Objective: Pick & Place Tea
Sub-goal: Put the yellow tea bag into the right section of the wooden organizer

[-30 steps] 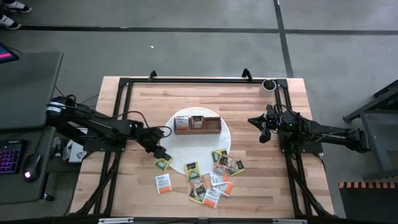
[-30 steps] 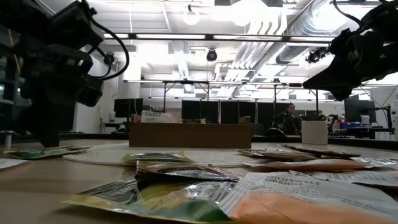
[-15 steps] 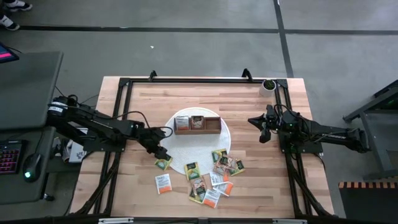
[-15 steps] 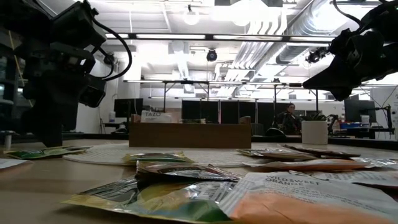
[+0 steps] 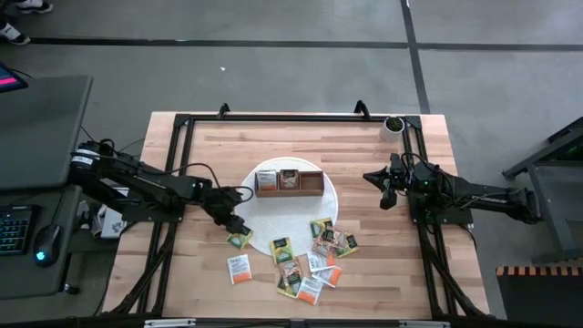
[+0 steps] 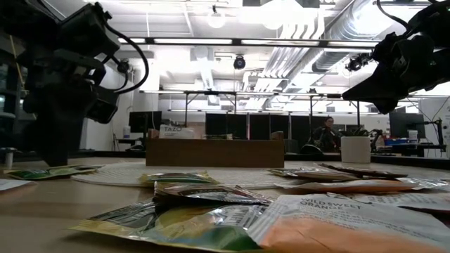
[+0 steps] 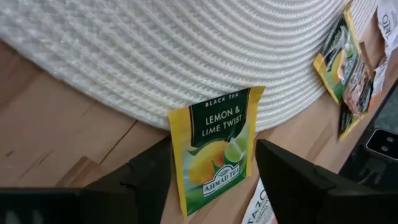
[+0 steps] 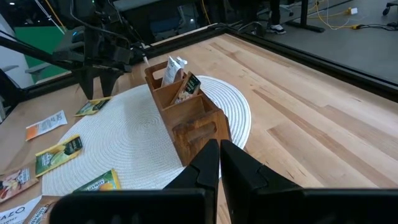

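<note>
My left gripper (image 5: 235,225) (image 7: 214,186) is open and low over the table's left-middle, at the near-left edge of the round white woven mat (image 5: 266,223). Its two fingers stand on either side of a yellow-green lemon and lime tea packet (image 7: 214,155) (image 5: 240,240), which lies flat with its far end on the mat's rim. Several more tea packets (image 5: 310,260) lie scattered on the mat's near edge and on the wood. The wooden three-compartment box (image 5: 289,182) (image 8: 186,112) stands on the mat, with packets upright in it. My right gripper (image 5: 386,193) (image 8: 219,165) waits shut at the table's right.
A black frame rail (image 5: 273,117) runs around the table. A small white pot (image 5: 393,125) stands at the far right corner. One white-orange packet (image 5: 239,269) lies alone near the left. Bare wood lies between the mat and my right gripper.
</note>
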{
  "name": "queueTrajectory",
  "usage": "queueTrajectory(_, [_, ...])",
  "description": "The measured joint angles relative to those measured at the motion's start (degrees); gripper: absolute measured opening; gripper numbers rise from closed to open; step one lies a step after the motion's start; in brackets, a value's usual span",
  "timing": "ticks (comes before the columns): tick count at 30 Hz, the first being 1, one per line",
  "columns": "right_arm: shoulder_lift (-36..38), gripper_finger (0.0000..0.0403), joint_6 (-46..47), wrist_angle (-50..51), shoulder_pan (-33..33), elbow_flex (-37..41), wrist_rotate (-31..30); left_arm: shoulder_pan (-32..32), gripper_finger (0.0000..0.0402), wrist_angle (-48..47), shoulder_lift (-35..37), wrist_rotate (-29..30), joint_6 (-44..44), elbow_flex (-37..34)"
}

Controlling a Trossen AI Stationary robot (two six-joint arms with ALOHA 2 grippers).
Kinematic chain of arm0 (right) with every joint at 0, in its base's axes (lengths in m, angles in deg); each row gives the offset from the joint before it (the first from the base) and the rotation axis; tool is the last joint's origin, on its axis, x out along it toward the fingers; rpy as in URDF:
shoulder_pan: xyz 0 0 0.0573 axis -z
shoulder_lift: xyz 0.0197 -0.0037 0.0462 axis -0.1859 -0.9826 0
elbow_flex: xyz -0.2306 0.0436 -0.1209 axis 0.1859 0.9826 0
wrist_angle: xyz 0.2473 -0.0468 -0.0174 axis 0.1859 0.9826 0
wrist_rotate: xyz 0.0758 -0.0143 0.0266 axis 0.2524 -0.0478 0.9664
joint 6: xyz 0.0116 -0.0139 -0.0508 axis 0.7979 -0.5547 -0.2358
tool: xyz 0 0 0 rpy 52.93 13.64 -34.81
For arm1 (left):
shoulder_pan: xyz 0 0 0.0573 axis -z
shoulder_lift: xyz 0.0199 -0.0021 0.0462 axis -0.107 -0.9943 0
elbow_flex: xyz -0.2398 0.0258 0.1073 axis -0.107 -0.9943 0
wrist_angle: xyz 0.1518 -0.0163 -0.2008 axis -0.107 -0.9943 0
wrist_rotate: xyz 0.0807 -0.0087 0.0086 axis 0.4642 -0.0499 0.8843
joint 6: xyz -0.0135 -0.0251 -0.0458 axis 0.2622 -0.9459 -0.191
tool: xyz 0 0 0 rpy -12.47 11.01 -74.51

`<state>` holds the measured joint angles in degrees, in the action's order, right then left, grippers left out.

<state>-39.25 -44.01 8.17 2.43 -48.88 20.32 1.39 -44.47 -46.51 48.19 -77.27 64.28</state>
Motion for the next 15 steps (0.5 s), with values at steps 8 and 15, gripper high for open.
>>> queueTrajectory(8, [0.00,0.0012,0.00,0.00,-0.01,0.00,0.00,0.04,0.0180,-0.44,-0.02,-1.06,-0.71,-0.05])
queueTrajectory(15, [0.00,0.0012,0.00,-0.01,-0.01,0.00,0.00,0.04,0.0155,-0.40,-0.02,-0.80,-0.69,-0.05])
